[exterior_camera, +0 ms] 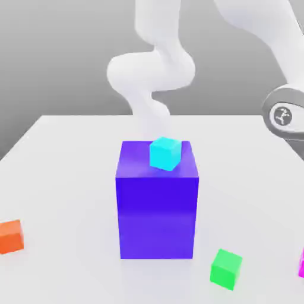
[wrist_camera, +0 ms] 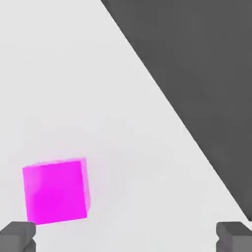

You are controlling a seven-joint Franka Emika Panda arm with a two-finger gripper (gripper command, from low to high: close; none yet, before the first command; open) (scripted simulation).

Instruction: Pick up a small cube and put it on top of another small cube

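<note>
The fingers [wrist_camera: 126, 237] of the Panda stand wide apart with nothing between them. Nearest them is the magenta cube [wrist_camera: 55, 192], resting on the white surface [wrist_camera: 147, 147], off toward one finger rather than centred in the gap. If this is the cube to be picked, the hand needs to shift sideways until the cube sits midway between the fingers, and turn slightly so that they meet two opposite faces squarely. The descent is best kept straight and slow, with closing left until both fingertips flank the cube low down; coming down off-centre could put a fingertip on its top or knock it askew.

Farther from the fingers are the green cube [exterior_camera: 226, 269], then the cyan cube [exterior_camera: 165, 154] on top of the large blue block [exterior_camera: 157, 217], and the orange cube [exterior_camera: 10, 237]. Any of these could serve as the base, since the task names no colour.

The exterior view's right edge cuts off most of the magenta cube, and its left edge clips the orange one. The blue block may hide some of the surface behind it.
</note>
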